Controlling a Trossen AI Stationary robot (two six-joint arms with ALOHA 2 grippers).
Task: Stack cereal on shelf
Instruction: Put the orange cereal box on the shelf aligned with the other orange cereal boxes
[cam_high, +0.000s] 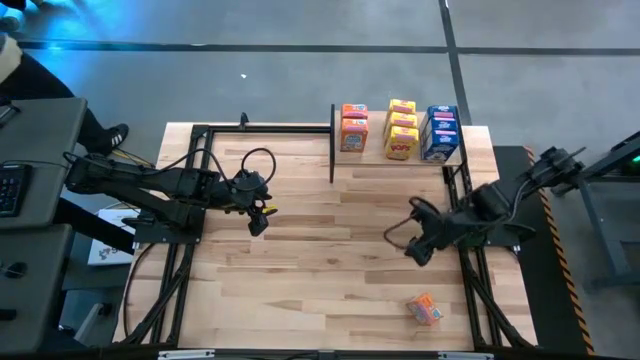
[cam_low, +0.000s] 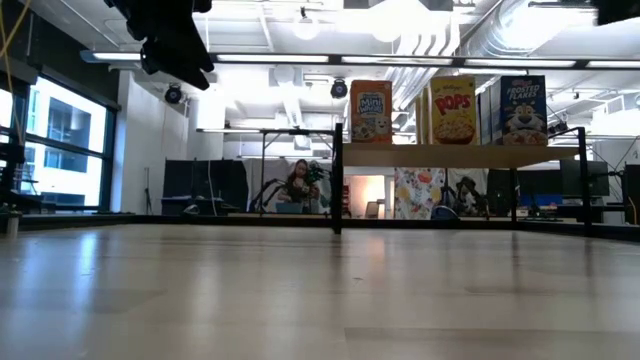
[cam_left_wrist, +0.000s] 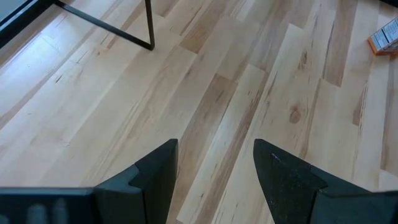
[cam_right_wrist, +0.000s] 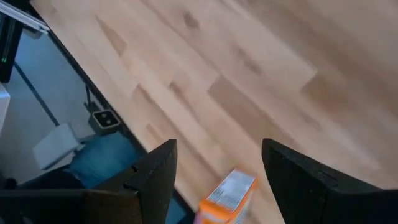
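Note:
Several cereal boxes stand on the shelf (cam_high: 400, 160) at the table's far right: orange (cam_high: 353, 128), yellow (cam_high: 401, 130) and blue (cam_high: 441, 133). In the low view they stand upright on the shelf board (cam_low: 450, 155). One more orange cereal box (cam_high: 424, 309) lies on the tabletop near the front right; it also shows in the right wrist view (cam_right_wrist: 227, 199) and the left wrist view (cam_left_wrist: 385, 38). My right gripper (cam_high: 413, 250) hangs open above the table, on the far side of that box. My left gripper (cam_high: 258, 220) is open over the table's left half, with nothing between its fingers.
The shelf's thin black uprights (cam_high: 332, 140) stand at its corners, and a black frame (cam_high: 200, 150) runs along the table's left and right sides. Bare wooden tabletop (cam_high: 320, 260) lies between the two grippers. Beyond the table's near edge the floor and a cable box (cam_right_wrist: 104, 119) show.

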